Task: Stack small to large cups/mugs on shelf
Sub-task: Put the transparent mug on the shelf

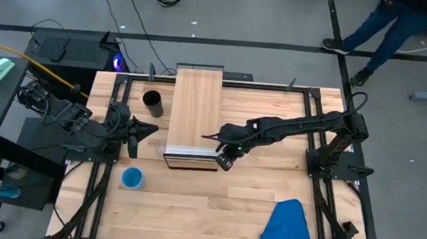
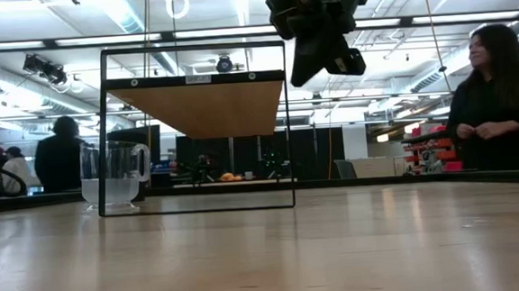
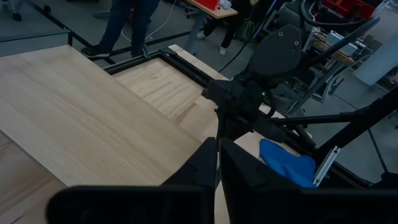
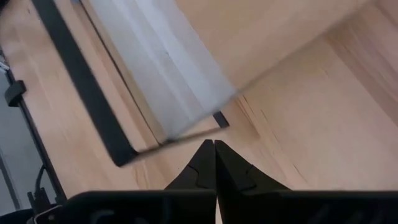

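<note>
Wood everywhere from overhead: a slatted tabletop [image 1: 192, 202] with the shelf [image 1: 196, 110] lying across its middle, a long pale board ending in a silvery front edge. The black cup [image 1: 151, 101], a plain dark cylinder, stands just left of the shelf near the far side. The blue cup [image 1: 132, 178], bright plastic, sits well apart toward the near left. A crumpled blue cloth [image 1: 290, 231] lies at the near right corner. The right gripper [image 1: 213, 138] reaches to the shelf's near right edge, while the left gripper [image 1: 152, 128] points at the shelf's left side below the black cup.

Down at table level, the glass mug [image 2: 114, 177] shows clear and handled, standing by the thin black frame [image 2: 190, 49] that carries the board. A dark gripper [image 2: 317, 25] hangs above, right of the shelf. A person [image 2: 494, 104] in dark clothing stands behind at right.

Left wrist camera: the left gripper [image 3: 217, 155] has its fingers pressed together, gripping nothing, aimed across the smooth board toward the other arm and the cloth [image 3: 287, 162].

Right wrist camera: the right gripper [image 4: 214, 152] is pinched closed and empty too, tips just short of the shelf's silvery edge [image 4: 158, 68].
</note>
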Controlling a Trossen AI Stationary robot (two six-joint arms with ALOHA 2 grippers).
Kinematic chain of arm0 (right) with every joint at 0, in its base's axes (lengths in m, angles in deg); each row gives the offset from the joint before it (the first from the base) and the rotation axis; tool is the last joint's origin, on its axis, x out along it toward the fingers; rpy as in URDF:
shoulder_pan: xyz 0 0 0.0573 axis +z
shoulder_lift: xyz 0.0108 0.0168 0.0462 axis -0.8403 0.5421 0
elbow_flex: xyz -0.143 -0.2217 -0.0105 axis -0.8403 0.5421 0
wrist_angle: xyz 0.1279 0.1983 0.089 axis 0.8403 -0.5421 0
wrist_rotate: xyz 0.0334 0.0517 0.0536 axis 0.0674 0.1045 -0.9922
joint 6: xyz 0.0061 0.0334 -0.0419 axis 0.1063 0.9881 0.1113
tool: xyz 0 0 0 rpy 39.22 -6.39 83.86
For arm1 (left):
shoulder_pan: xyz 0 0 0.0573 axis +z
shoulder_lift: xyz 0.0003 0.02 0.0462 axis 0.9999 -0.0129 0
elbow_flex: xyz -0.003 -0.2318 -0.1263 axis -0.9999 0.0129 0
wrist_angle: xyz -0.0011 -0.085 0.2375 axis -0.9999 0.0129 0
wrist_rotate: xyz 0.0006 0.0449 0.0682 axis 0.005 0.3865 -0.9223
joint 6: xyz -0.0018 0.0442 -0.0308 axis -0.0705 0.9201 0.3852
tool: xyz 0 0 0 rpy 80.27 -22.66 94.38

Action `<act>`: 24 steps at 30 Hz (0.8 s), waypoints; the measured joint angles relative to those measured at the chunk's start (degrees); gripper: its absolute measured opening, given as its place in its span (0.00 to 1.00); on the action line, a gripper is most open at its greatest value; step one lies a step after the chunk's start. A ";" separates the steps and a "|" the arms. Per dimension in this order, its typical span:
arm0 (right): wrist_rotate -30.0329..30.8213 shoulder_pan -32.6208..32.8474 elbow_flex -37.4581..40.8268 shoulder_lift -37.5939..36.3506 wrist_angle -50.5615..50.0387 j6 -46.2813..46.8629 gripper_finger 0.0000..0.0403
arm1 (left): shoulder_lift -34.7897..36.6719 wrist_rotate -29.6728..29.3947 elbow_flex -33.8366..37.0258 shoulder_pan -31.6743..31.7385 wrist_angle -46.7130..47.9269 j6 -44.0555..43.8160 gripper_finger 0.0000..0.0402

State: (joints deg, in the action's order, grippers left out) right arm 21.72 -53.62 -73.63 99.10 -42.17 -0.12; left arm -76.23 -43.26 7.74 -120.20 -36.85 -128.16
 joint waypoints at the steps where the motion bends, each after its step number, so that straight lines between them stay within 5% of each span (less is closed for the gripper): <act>1: -0.04 0.00 0.00 -0.01 -0.73 0.38 0.00 | 0.00 0.00 0.00 0.00 0.02 0.02 0.07; 17: -4.15 0.00 -0.02 -0.69 -6.29 1.62 0.03 | 0.02 0.01 0.00 -0.02 1.78 0.01 0.05; 24: -4.30 0.05 -0.02 -7.71 -7.22 1.65 0.03 | 0.02 0.02 -0.02 -0.02 2.08 0.02 0.06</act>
State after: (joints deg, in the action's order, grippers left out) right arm 17.42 -53.57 -73.65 91.39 -49.39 1.54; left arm -76.21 -43.24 7.72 -120.22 -34.77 -128.14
